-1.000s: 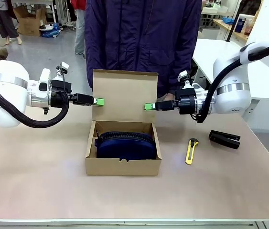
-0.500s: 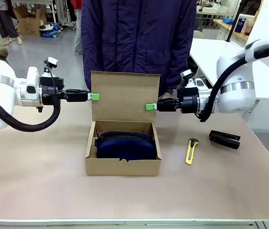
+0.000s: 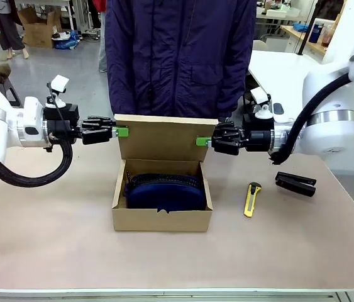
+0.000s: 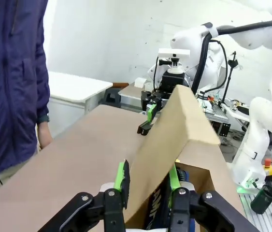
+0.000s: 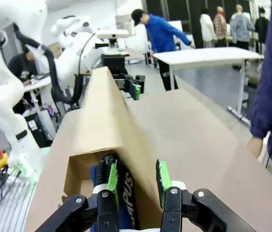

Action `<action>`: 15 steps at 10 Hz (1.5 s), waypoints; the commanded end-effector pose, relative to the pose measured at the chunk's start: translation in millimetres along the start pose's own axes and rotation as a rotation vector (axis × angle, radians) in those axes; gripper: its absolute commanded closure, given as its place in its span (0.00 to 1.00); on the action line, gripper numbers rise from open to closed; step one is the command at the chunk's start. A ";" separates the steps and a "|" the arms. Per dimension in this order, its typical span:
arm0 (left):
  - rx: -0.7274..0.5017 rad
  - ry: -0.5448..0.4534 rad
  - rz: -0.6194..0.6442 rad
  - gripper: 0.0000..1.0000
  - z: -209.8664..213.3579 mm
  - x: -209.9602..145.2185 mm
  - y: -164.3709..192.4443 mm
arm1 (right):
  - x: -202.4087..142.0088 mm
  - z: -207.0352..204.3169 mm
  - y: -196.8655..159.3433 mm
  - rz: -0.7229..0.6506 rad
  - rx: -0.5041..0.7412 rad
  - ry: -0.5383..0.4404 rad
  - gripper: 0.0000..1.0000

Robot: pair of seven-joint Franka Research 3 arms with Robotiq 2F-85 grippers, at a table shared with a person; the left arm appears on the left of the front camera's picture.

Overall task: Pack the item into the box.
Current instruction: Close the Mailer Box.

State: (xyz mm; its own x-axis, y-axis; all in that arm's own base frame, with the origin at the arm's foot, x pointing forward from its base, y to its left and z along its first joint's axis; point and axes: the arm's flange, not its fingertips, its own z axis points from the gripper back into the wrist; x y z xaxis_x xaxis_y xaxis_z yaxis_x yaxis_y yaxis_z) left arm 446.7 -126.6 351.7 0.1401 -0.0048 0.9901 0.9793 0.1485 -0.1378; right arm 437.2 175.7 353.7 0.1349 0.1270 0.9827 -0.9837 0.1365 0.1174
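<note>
While the front view hides part of the pouch behind the box wall, it lies inside, below left claw and right claw, each clamped on a lid edge. Both wrist views: fingers pinch lid, pouch mostly hidden beyond.

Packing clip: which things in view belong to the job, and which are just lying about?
Job: box, lid, navy pouch inside, left gripper and right gripper at the lid's ends.
Lying about: yellow utility knife, black stapler.
</note>
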 end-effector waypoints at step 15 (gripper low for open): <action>-0.096 -0.068 -0.317 0.59 7.5 -27.7 -47.8 | -62.3 -7.4 40.5 0.361 -0.024 -0.049 0.59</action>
State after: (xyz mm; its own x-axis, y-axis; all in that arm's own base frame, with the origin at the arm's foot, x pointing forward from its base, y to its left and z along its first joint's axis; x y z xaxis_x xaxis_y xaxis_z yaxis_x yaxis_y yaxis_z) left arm 398.3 -128.1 336.0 -0.1281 0.0077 0.9917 0.9901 0.0584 0.1274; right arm 381.9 171.0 359.5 -0.1951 0.1132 0.9742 -0.9718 0.1122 -0.2076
